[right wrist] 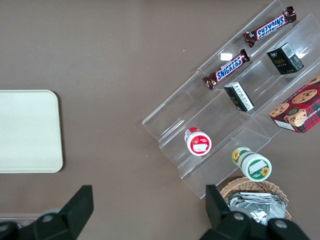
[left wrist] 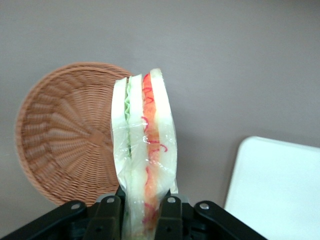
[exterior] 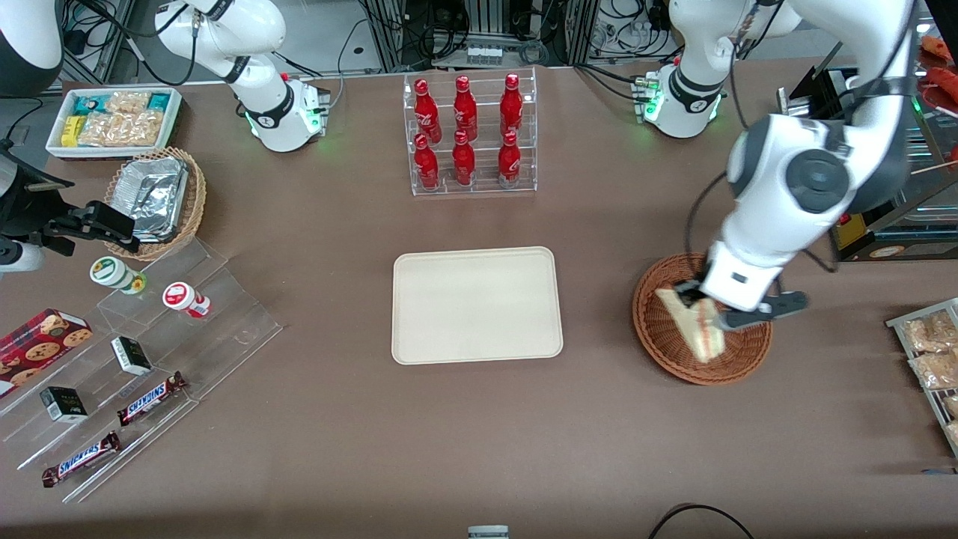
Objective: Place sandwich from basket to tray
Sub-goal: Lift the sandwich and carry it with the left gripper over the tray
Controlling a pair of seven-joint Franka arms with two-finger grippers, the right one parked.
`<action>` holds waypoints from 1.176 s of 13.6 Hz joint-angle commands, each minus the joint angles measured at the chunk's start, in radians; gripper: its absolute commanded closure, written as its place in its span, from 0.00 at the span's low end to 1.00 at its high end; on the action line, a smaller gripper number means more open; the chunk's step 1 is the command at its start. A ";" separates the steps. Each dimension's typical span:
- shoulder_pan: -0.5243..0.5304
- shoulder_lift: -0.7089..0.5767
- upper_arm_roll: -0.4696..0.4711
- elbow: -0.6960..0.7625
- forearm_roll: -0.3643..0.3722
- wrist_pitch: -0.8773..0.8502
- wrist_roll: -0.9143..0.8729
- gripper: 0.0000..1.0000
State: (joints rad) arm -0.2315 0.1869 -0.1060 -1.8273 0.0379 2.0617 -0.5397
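The sandwich (exterior: 692,322) is a wrapped triangular wedge of pale bread with red, orange and green filling. My left gripper (exterior: 703,299) is shut on it and holds it over the reddish-brown wicker basket (exterior: 666,337) at the working arm's end of the table. In the left wrist view the sandwich (left wrist: 145,150) sticks out between the black fingers (left wrist: 170,215), with the basket (left wrist: 65,140) below it, holding nothing else. The cream tray (exterior: 477,305) lies bare at the table's middle; its corner shows in the left wrist view (left wrist: 275,190).
A clear rack of red bottles (exterior: 469,135) stands farther from the front camera than the tray. Bagged snacks (exterior: 928,352) lie at the working arm's end. Acrylic steps with candy bars (exterior: 150,397), a tan basket with foil trays (exterior: 157,198) and a white snack bin (exterior: 112,120) lie toward the parked arm's end.
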 commanded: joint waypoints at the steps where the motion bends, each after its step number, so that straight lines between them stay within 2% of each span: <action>1: -0.112 0.081 0.008 0.121 0.014 -0.040 -0.043 0.74; 10: -0.365 0.356 0.008 0.359 0.011 -0.038 -0.166 0.74; 13: -0.429 0.477 0.008 0.459 0.013 -0.032 -0.200 0.74; 16: -0.473 0.549 0.009 0.488 0.017 0.014 -0.221 0.74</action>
State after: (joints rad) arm -0.6754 0.6768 -0.1091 -1.4056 0.0381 2.0651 -0.7235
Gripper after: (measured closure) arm 0.740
